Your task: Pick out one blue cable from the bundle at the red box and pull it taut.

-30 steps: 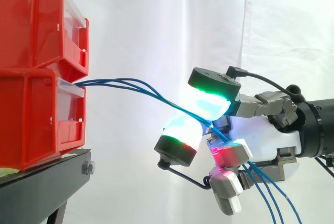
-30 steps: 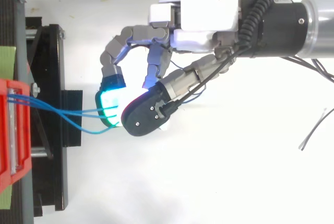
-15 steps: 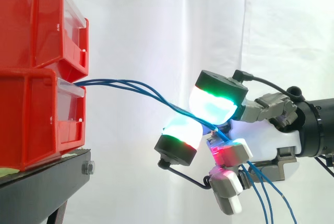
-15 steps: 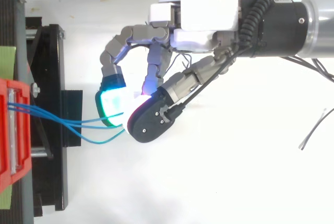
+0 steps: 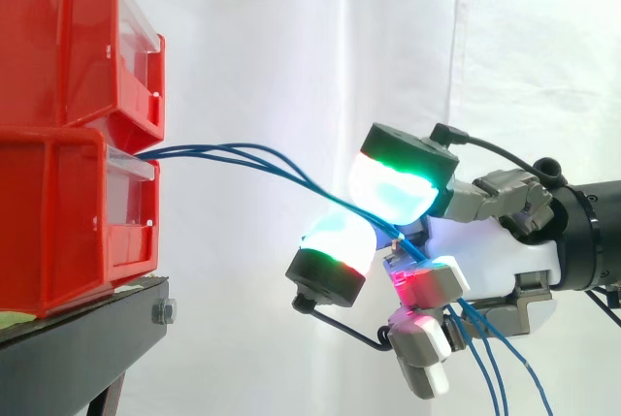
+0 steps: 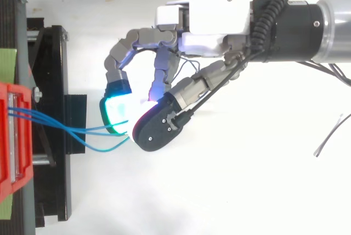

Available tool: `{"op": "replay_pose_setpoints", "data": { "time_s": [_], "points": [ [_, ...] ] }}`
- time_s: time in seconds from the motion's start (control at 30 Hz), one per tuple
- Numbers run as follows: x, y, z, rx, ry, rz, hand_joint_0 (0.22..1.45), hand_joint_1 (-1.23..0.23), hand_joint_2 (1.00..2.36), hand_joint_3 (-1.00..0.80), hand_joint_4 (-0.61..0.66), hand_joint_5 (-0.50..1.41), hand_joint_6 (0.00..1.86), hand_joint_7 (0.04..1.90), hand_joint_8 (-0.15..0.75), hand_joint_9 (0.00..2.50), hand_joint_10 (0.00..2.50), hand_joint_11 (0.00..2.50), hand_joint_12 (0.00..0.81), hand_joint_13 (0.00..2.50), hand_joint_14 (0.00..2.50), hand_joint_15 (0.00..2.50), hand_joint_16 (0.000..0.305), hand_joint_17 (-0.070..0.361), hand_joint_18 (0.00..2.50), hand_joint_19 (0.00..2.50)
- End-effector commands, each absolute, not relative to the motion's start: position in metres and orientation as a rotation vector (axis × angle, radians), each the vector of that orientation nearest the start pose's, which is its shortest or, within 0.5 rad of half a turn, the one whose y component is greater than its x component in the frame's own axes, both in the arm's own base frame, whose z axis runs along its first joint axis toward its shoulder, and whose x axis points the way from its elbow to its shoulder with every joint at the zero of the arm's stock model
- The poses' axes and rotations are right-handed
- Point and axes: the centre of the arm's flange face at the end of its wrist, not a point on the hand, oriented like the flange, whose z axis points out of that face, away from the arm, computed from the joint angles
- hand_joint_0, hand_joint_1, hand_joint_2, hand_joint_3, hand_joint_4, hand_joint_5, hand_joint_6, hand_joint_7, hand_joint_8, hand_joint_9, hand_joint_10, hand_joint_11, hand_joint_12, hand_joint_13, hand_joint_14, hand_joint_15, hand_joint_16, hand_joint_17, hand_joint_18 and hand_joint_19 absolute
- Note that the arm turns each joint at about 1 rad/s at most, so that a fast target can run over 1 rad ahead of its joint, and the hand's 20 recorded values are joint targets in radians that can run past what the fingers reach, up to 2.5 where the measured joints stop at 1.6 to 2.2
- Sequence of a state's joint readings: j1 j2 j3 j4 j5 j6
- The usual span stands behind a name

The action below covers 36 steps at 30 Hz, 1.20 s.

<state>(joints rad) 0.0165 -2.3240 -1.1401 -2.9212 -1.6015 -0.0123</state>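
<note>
Several blue cables (image 5: 243, 156) leave the clear front of the lower red box (image 5: 68, 222) and slope down to the right into my hand (image 5: 485, 251). They pass between a glowing upper pad (image 5: 393, 188) and a glowing lower pad (image 5: 335, 246), which nearly touch around them. Past the palm the cables hang down (image 5: 495, 368). From above, the cables (image 6: 60, 122) fan out from the box (image 6: 13, 136), and one loops low before it reaches the curled fingers of the hand (image 6: 203, 21). The cables sag slightly.
A second red box (image 5: 68, 38) is stacked on the lower one. Both rest on a black stand (image 5: 87, 329) at the left. A white curtain hangs behind. A loose thin wire (image 6: 329, 136) lies on the white surface at the right.
The upper pad has shifted slightly right, away from the lower pad. From above, the dark-backed thumb has swung down and farther from the cyan pad. The cables have shifted down in that view.
</note>
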Motion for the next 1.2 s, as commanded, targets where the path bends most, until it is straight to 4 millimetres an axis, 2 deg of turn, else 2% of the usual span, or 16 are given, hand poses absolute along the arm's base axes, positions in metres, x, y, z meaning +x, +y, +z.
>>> {"op": "replay_pose_setpoints", "data": {
  "time_s": [0.0,0.3,0.53,0.97,1.17],
  "points": [
    [0.7536,-0.1174,0.239,1.252,1.327,1.187,0.51,-0.66,1.0,-0.5,0.12,-0.11,0.87,0.92,0.346,1.38,0.02,0.67,0.426,1.22,0.02,0.58,0.056,0.126,1.08,0.58],
    [0.7536,-0.1171,0.239,1.249,1.33,1.188,0.48,-0.64,1.0,-0.5,0.13,-0.11,0.86,0.89,0.356,1.36,0.02,0.65,0.438,1.21,0.02,0.57,0.059,0.132,1.08,0.56],
    [0.7536,-0.1171,0.239,1.249,1.33,1.188,0.59,-0.75,1.0,-0.5,0.1,-0.12,0.85,0.93,0.332,1.35,0.02,0.67,0.406,1.18,0.02,0.59,0.053,0.119,1.02,0.6],
    [0.7519,-0.1174,0.2395,1.24,1.355,1.206,0.65,-0.83,1.02,-0.18,0.02,-0.12,0.92,0.99,0.344,1.34,0.02,0.68,0.404,1.19,0.02,0.58,0.051,0.115,1.03,0.58],
    [0.749,-0.1166,0.2438,1.238,1.375,1.215,0.7,-0.86,1.02,-0.23,-0.03,-0.12,0.92,1.07,0.34,1.34,0.02,0.68,0.4,1.19,0.02,0.58,0.051,0.114,1.04,0.56]
  ]
}}
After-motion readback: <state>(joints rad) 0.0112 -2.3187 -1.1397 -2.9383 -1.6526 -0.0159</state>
